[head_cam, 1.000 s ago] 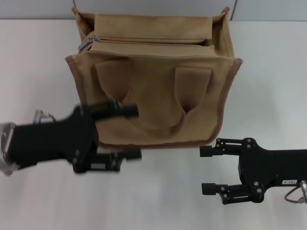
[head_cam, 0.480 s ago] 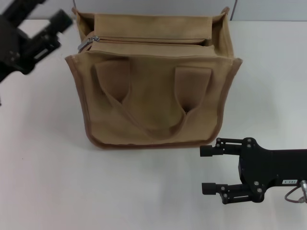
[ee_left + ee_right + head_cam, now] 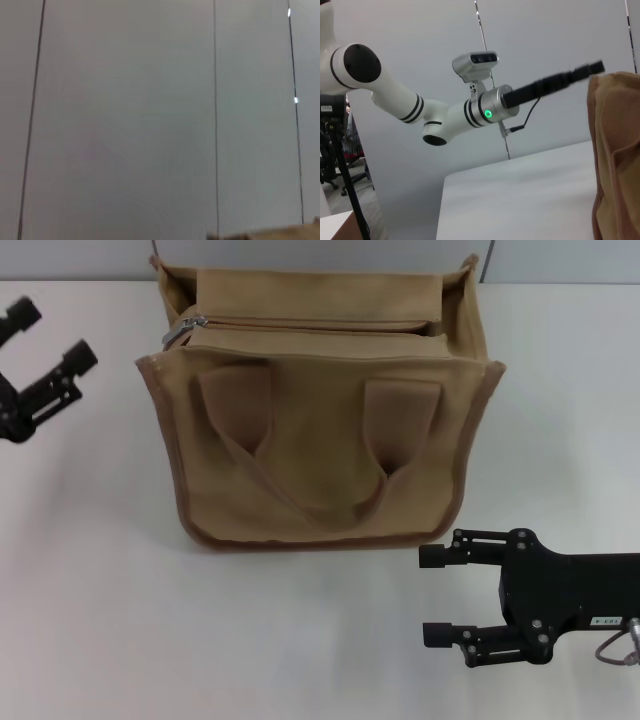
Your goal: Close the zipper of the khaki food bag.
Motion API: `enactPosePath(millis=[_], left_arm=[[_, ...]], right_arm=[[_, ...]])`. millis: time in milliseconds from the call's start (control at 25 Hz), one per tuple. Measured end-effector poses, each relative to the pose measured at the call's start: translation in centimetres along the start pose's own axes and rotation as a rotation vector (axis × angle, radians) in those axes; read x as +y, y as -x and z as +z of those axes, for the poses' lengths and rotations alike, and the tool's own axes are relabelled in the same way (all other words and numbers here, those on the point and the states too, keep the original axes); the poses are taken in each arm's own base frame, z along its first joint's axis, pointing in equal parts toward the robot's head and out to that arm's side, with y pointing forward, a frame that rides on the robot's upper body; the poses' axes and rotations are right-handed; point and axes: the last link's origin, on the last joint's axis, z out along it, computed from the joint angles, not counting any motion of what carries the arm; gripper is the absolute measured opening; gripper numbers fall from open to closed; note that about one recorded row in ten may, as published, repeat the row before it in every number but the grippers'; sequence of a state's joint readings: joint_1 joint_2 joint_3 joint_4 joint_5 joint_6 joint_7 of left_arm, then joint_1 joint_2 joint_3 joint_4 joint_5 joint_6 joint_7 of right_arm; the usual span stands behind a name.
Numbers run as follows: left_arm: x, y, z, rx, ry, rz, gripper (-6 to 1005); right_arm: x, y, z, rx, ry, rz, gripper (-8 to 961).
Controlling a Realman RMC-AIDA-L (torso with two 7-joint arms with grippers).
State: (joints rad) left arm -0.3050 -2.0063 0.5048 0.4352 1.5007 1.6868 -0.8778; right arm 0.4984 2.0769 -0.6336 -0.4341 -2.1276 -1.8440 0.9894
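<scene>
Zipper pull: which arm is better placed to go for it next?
Left, probably. The zipper pull sits at the left end of the khaki food bag, and the left gripper hovers open just beside that end. The right gripper is open near the bag's front right corner, farther from the pull.

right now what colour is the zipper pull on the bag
Shiny silver zipper pull, clearest in the head view.

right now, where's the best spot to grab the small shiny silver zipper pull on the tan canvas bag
Grip the small silver zipper pull itself, at the left end of the khaki-taped zipper on the tan canvas bag. It sticks out past the top panel's left edge, so coming from the left and above looks best; the open left gripper is nearest.
</scene>
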Motion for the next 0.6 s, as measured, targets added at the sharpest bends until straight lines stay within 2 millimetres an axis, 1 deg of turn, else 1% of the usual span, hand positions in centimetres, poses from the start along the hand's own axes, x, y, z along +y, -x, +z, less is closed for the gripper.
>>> enactPosePath(millis=[240,400,560,600], left_arm=[[0.1,1.1,-0.4,-0.104,0.039,0.003,827],[0.4,1.6,0.2,-0.151,0.089,0.008,827],[0.6,1.8,0.8,-0.159,0.106,0.014,827],[0.7,1.8,1.4,-0.156,0.115,0.021,827]], right_arm=[[0.0,0.0,0.0,0.001,0.001,-0.002,761],[0.0,0.0,0.0,0.000,0.000,0.000,761],[0.0,-0.1,0.0,0.000,-0.002,0.002,762],[0.1,-0.1,0.0,0.000,-0.002,0.003,762]])
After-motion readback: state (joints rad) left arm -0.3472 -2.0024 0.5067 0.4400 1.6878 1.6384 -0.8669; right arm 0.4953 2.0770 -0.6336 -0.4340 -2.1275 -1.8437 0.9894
